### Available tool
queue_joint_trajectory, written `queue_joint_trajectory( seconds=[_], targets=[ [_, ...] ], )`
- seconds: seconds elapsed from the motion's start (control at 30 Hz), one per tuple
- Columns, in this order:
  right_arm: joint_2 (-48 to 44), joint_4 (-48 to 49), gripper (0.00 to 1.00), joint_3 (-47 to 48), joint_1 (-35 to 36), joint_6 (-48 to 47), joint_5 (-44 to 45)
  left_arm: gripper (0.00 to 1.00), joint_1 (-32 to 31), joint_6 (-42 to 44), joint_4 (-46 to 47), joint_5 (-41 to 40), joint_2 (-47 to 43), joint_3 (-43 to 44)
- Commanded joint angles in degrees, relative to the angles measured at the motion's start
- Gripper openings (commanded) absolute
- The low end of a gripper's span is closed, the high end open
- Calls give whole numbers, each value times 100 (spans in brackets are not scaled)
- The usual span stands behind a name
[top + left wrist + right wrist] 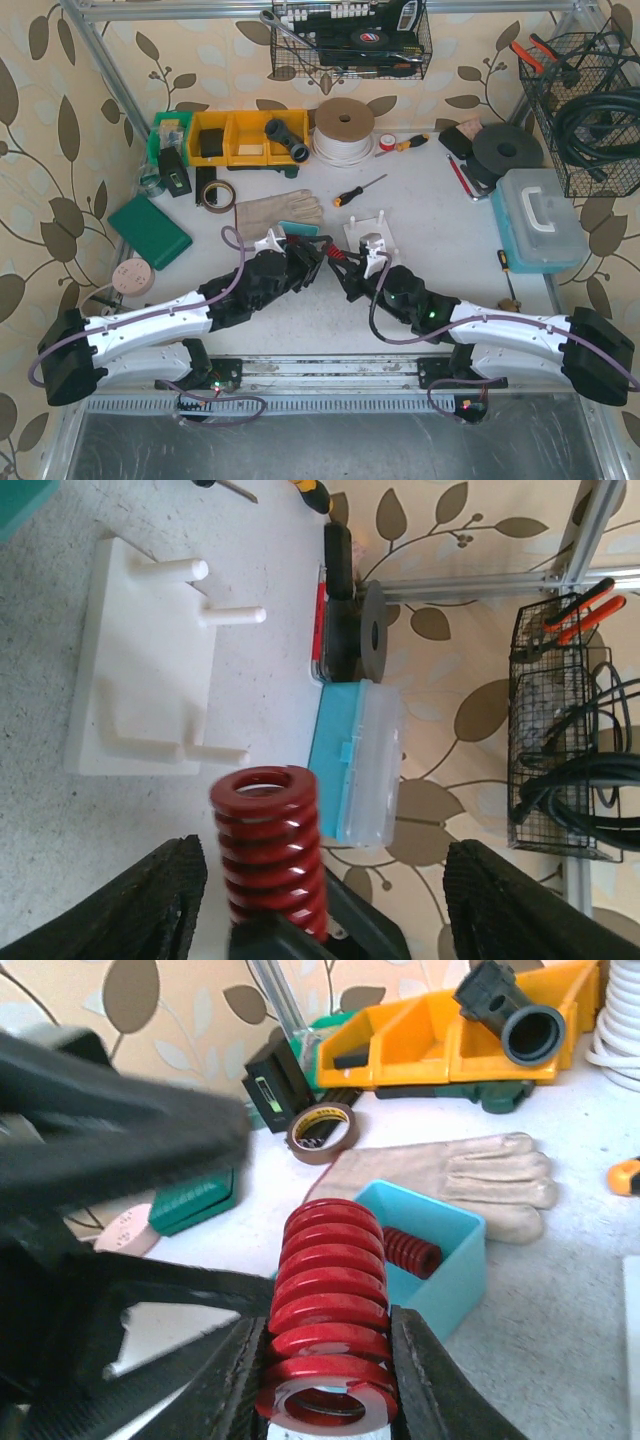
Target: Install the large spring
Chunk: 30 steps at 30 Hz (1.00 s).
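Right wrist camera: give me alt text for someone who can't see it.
A large red spring is gripped between the black fingers of the right gripper, close to the lens. Behind it on the table are a blue bin holding a smaller red spring, a tan work glove and yellow parts bins.

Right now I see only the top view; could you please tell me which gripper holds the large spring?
Observer: The right gripper is shut on the spring, one finger on each side.
Operator: Is the left gripper closed too?
Observer: No, the left gripper is open. Its fingers are spread wide, with the spring between them.
Operator: Is there anything in the blue bin?
Observer: Yes, a smaller spring lies in the bin.
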Motion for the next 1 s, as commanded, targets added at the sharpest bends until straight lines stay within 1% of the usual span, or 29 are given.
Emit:
queue_joint_trajectory(
  seconds=[0.0, 0.07, 0.1, 0.17, 0.23, 0.3, 0.37, 0.43, 0.6, 0.67, 0.8, 0.97],
  targets=[
    [-55, -288, 0, 198, -18, -3, 240, 71, -72, 230, -390, -196, -349, 334],
    [-69, -448, 0, 271, -11, 1, 260, 74, -74, 438, -589, -298, -479, 384],
    [-90, -609, 0, 313, -26, 18, 291, 75, -73, 597, -856, -365, -558, 479],
    [-150, -1084, 0, 494, -20, 65, 338, 76, -67, 928, -1940, -506, -662, 836],
    [-236, -1826, 0, 797, -50, 119, 406, 78, -70, 1426, -2927, -610, -645, 1260],
    [-303, -2660, 0, 1171, -141, 130, 355, 79, -66, 2024, -3694, -678, -532, 1658],
    [-327, -3485, 0, 1530, -341, 192, 156, 80, -72, 2581, -4249, -711, -382, 1936],
    [-319, -4151, 0, 1823, -689, 275, -260, 81, -71, 3006, -4610, -798, -282, 2023],
    [-87, -5702, 0, 2639, -1670, 199, -1365, 82, -74, 3735, -4739, -1087, -440, 1758],
    [117, -6449, 0, 3101, -1963, -1, -1585, 82, -66, 4036, -4691, -1222, -562, 1607],
    [751, -7731, 0, 4224, -2188, -537, -1446, 79, -73, 4941, -4167, -1296, -795, 1146],
    [1644, -8583, 0, 5219, -2557, -1169, -1433, 79, -67, 5450, -3716, -1331, -953, 717]
  ],
)
